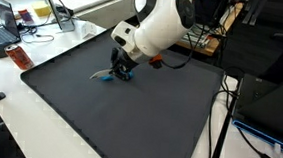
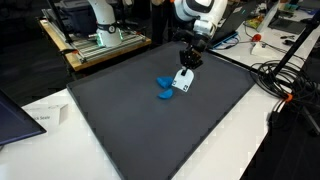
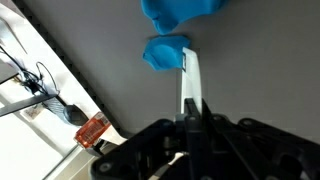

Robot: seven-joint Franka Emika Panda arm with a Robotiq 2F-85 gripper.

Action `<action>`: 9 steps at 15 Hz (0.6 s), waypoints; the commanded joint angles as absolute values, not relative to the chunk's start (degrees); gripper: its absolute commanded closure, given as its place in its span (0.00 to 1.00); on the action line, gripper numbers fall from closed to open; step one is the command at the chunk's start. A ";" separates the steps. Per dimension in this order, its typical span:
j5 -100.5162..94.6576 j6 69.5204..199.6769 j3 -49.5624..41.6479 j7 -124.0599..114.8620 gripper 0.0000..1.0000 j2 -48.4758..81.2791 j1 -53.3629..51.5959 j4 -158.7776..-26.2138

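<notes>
The gripper (image 3: 192, 118) is clamped shut on one end of a flat white plate (image 3: 190, 80), held low over the mat (image 2: 120, 120) so that its free tip seems to touch a blue lump (image 3: 165, 53) lying mid-mat.

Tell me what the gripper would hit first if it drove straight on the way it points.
Probably the dark grey table mat, which the gripper points down at. It is shut on a flat white plate whose tip sits by a small crumpled blue piece; depth is unclear, so that could touch first.
</notes>
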State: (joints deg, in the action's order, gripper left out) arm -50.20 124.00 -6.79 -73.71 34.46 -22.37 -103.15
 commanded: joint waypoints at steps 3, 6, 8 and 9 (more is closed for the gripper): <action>-51.36 118.41 -2.46 -72.05 0.99 33.40 -21.02 -102.74; -51.44 113.55 -1.22 -70.20 0.99 33.79 -21.53 -101.08; -51.38 108.89 -0.47 -68.45 0.99 34.86 -21.97 -99.10; -51.32 106.36 -0.05 -67.36 0.99 35.49 -22.13 -98.04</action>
State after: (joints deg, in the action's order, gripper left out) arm -50.22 112.37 -1.56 -70.15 34.18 -22.17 -100.90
